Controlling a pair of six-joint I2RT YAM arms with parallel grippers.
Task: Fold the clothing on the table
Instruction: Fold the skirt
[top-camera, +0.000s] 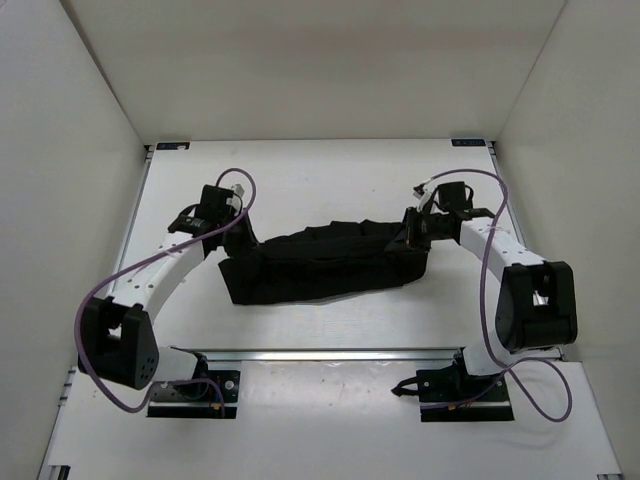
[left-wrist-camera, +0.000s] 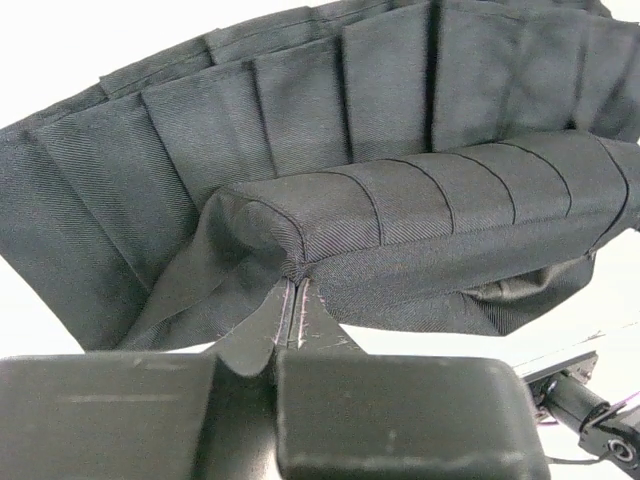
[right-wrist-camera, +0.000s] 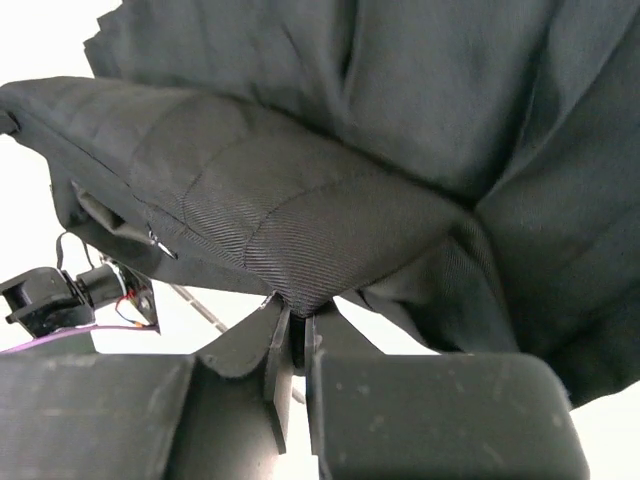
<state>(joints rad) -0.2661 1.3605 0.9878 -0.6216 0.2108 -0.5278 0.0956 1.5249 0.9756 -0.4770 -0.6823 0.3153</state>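
The clothing, a black pleated skirt-like garment, lies stretched across the middle of the white table. My left gripper is shut on its left corner. In the left wrist view the gripper pinches a seam corner of the clothing, lifted a little, with pleats fanning behind. My right gripper is shut on the right corner. The right wrist view shows that gripper clamped on a pointed fold of the clothing. The held band hangs between both grippers above the lower layer.
White walls enclose the table on three sides. A metal rail runs across near the arm bases. Purple cables loop beside each arm. Black corner marks sit at the far corners.
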